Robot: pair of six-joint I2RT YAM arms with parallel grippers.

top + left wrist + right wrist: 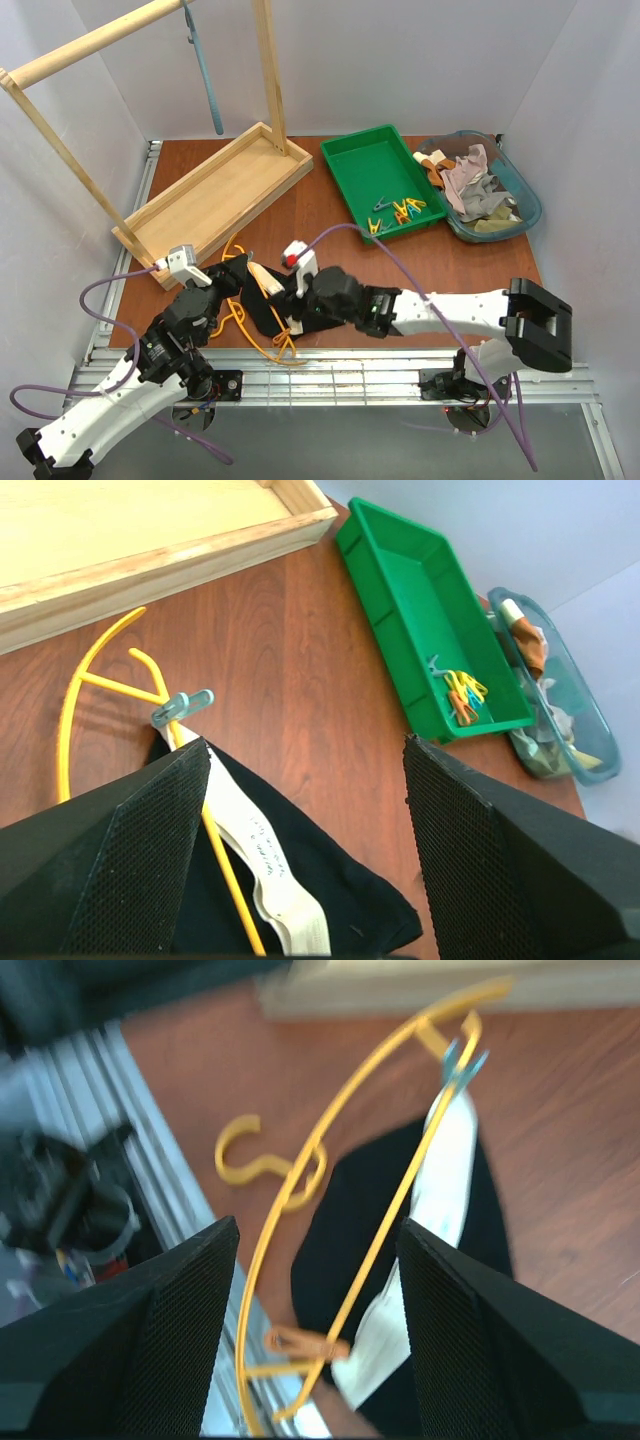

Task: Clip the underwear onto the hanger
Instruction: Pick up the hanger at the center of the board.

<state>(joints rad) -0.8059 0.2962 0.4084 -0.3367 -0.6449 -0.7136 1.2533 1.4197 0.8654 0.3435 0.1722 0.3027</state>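
The yellow hanger (238, 312) lies flat near the table's front edge, its hook (243, 1164) toward the rails. The black underwear (268, 312) with its cream waistband (262, 855) lies across the hanger's bar. A grey-blue clip (183, 707) pinches one waistband end to the bar, and an orange clip (305, 1343) sits at the other end. My left gripper (305, 748) hovers open over the underwear, holding nothing. My right gripper (318, 1228) is open above the orange clip and the bar, its fingers apart from both.
A green tray (352, 165) holding coloured clips (405, 210) stands at the back, with a teal basin of clothes (485, 185) to its right. A wooden rack base (215, 195) lies back left, and a grey-blue hanger (207, 75) hangs from the rack's rail.
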